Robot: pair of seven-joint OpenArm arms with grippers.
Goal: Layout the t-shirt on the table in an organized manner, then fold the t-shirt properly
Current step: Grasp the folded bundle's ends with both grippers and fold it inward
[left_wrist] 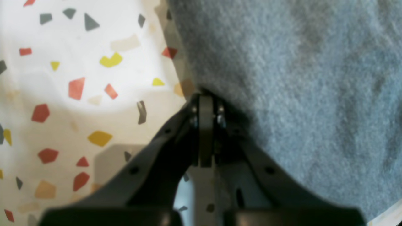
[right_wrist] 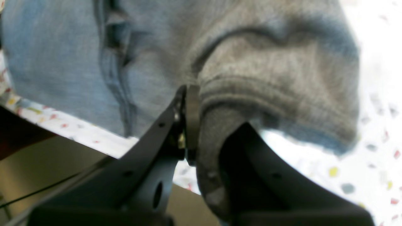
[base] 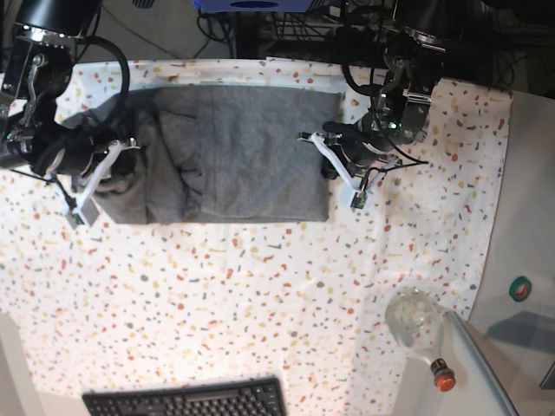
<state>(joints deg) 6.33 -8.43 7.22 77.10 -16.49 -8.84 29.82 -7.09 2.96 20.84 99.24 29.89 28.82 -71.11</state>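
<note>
The heather-grey t-shirt (base: 234, 156) lies spread across the far middle of the speckled table (base: 260, 295), bunched in folds at its left end. In the base view my right gripper (base: 124, 163) is at that bunched left end. The right wrist view shows this gripper (right_wrist: 196, 106) shut on a hemmed fold of the t-shirt (right_wrist: 267, 72), with cloth hanging between the fingers. My left gripper (base: 328, 166) sits at the shirt's right edge. Seen from the left wrist, it (left_wrist: 205, 95) is shut, its tips pinching the edge of the t-shirt (left_wrist: 298, 78).
A clear glass bottle (base: 418, 322) with a red cap lies near the table's right front corner. A black keyboard (base: 186, 400) sits at the front edge. A plain grey side surface (base: 525, 225) borders the table on the right. Cables and equipment stand behind the far edge.
</note>
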